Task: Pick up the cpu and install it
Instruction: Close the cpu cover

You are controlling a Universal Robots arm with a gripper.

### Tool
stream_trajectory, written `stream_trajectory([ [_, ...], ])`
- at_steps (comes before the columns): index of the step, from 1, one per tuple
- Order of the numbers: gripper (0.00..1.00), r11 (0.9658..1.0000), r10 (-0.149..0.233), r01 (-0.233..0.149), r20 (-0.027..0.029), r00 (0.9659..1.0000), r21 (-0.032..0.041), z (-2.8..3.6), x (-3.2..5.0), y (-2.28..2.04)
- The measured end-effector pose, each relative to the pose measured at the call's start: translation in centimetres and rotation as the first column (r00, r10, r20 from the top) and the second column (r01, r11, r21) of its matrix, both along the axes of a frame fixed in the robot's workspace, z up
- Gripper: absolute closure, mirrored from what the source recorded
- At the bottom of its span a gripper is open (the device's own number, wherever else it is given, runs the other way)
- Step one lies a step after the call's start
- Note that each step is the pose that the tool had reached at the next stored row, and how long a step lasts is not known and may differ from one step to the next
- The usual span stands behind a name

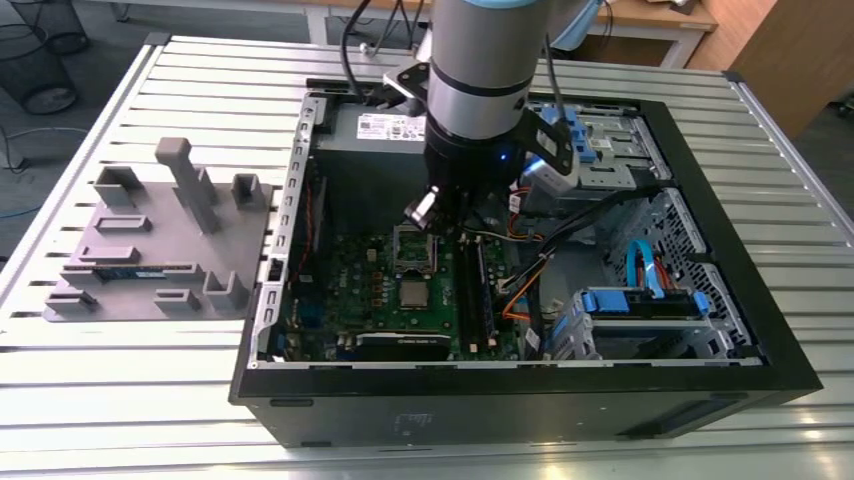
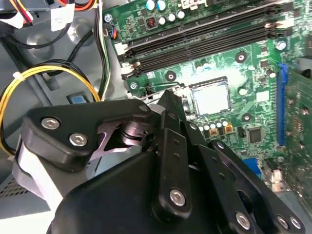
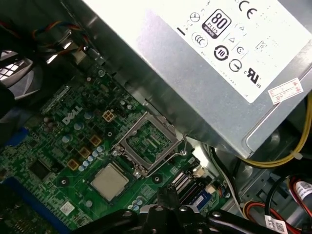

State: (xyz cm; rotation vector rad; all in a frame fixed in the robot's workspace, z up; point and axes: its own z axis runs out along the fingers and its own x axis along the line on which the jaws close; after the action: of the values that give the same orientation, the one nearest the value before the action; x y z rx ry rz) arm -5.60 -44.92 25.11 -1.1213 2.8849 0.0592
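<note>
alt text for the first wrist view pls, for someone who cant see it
A green motherboard seen from the arm's wrist, with the cpu, a small square chip with a silver top, lying flat in its socket and the metal socket frame swung open beside it. A grey power supply with printed labels sits along the board's edge, with yellow cables running past its corner.

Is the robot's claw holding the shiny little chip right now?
No. The cpu lies flat on the green motherboard, apart from the gripper. The claw holds nothing else either.
</note>
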Motion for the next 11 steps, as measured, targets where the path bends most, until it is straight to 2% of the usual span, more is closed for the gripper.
stream_trajectory([
  [4,0.89,1.0,-0.001,0.001,0.0001,1.0,0.0085,-0.55,0.0,0.0],
  [11,0.89,1.0,-0.001,0.001,0.0,1.0,0.009,-0.6,0.0,-0.01],
])
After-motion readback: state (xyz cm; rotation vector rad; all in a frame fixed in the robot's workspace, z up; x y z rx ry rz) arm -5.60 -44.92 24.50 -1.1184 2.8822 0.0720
